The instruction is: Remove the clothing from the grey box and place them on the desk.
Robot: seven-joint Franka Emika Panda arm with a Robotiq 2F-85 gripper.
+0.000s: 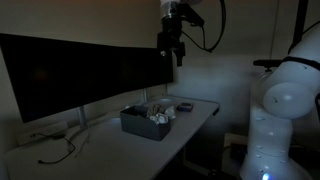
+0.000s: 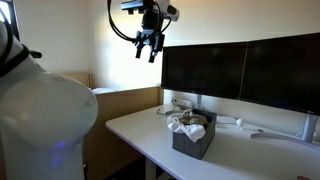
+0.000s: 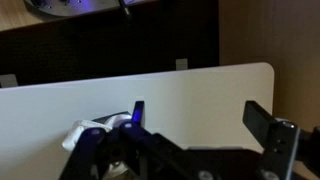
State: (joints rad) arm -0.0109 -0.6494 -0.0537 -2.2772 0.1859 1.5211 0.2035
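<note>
A grey box [image 1: 146, 124] stands on the white desk [image 1: 110, 142] in front of the monitors, also seen in an exterior view [image 2: 193, 138]. Light-coloured clothing [image 1: 157, 113] is bundled inside it and shows above the rim [image 2: 185, 123]. My gripper [image 1: 177, 52] hangs high above the desk, well clear of the box, also seen in an exterior view [image 2: 151, 48]. In the wrist view its fingers [image 3: 203, 118] are spread wide apart and empty, with a bit of the white clothing [image 3: 85, 131] at the lower left.
Two wide dark monitors [image 1: 80, 68] stand along the back of the desk [image 2: 250, 65]. A dark small object [image 1: 185, 106] lies near the desk's far end. Cables [image 1: 60, 150] trail under the monitors. A wooden wall panel [image 2: 125, 100] borders the desk.
</note>
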